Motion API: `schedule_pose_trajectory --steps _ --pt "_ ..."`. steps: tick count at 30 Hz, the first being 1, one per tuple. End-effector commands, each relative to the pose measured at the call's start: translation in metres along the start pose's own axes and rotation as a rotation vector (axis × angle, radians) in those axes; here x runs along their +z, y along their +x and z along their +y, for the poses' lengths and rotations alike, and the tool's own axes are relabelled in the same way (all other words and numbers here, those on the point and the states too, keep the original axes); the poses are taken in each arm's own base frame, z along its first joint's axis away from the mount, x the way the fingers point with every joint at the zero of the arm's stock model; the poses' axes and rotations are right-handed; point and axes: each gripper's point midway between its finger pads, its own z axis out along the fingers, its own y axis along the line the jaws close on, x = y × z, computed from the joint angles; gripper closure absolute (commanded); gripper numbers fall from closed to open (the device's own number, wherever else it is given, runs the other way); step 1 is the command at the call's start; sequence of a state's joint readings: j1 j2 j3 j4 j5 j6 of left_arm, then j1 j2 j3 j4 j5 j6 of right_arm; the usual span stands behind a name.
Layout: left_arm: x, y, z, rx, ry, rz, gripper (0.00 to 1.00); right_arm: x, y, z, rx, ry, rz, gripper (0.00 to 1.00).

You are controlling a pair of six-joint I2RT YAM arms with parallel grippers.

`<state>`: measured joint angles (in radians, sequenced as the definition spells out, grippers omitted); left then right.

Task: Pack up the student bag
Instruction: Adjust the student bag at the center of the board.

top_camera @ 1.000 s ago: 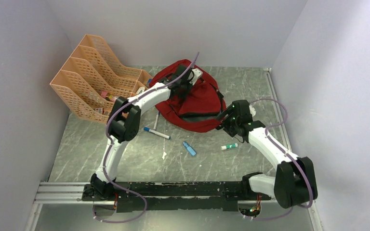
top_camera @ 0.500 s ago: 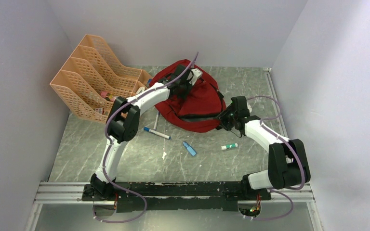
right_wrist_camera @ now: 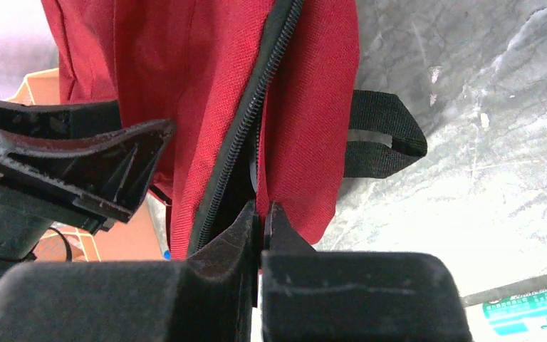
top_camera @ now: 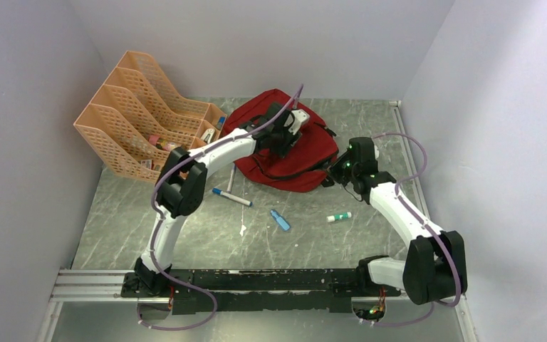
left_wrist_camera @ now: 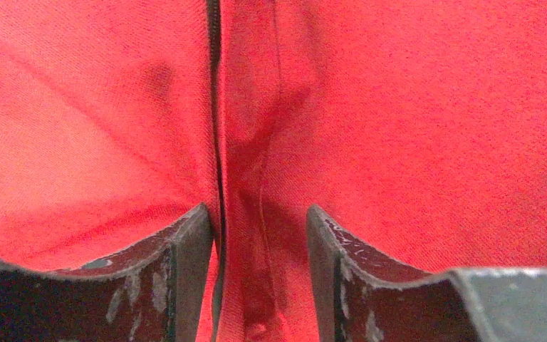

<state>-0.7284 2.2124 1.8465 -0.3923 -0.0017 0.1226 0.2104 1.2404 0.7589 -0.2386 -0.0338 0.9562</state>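
Right wrist: green label near student bag, print too blurred

No text I can read in any view. Closest candidate is the small green-and-white tube lying on the table. My right wrist camera catches its teal label at the bottom corner, with pale marks that look like print, too blurred to make out a letter. From overhead the same tube is a speck of colour. The short blue stick and the white pen with a blue cap are too small up there to tell if they carry print. Same for the small items in the orange file rack. Bag fabric up close: plain red weave, black zip.
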Motion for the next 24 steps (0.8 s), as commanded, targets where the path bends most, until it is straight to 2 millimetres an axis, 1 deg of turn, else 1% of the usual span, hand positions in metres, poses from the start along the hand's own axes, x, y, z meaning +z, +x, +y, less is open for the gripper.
schedule_pose_trajectory --steps 1,6,8,10,13,16,19,24 --pt "-0.033 -0.039 -0.020 -0.018 0.062 -0.112 0.43 -0.008 -0.007 0.004 -0.037 -0.010 -0.017 1.00" --pt "-0.056 -0.056 -0.033 -0.065 0.125 -0.187 0.39 -0.008 0.000 -0.009 -0.046 0.018 -0.009 1.00" --pt "-0.059 -0.057 -0.043 -0.080 0.172 -0.199 0.39 -0.007 0.002 -0.014 -0.045 0.029 -0.010 1.00" --pt "-0.056 -0.054 -0.053 -0.076 0.214 -0.201 0.39 -0.007 0.006 -0.020 -0.048 0.038 -0.004 1.00" --pt "-0.042 -0.042 -0.067 -0.115 0.267 -0.180 0.41 -0.005 0.012 -0.027 -0.045 0.040 0.007 1.00" --pt "-0.021 -0.028 -0.076 -0.129 0.299 -0.148 0.42 -0.003 0.017 -0.033 -0.046 0.045 0.015 1.00" --pt "0.001 -0.016 -0.075 -0.133 0.288 -0.114 0.42 -0.002 0.020 -0.041 -0.049 0.062 0.016 1.00" --pt "0.029 0.002 -0.063 -0.129 0.213 -0.059 0.40 -0.001 0.026 -0.052 -0.051 0.089 0.022 1.00"
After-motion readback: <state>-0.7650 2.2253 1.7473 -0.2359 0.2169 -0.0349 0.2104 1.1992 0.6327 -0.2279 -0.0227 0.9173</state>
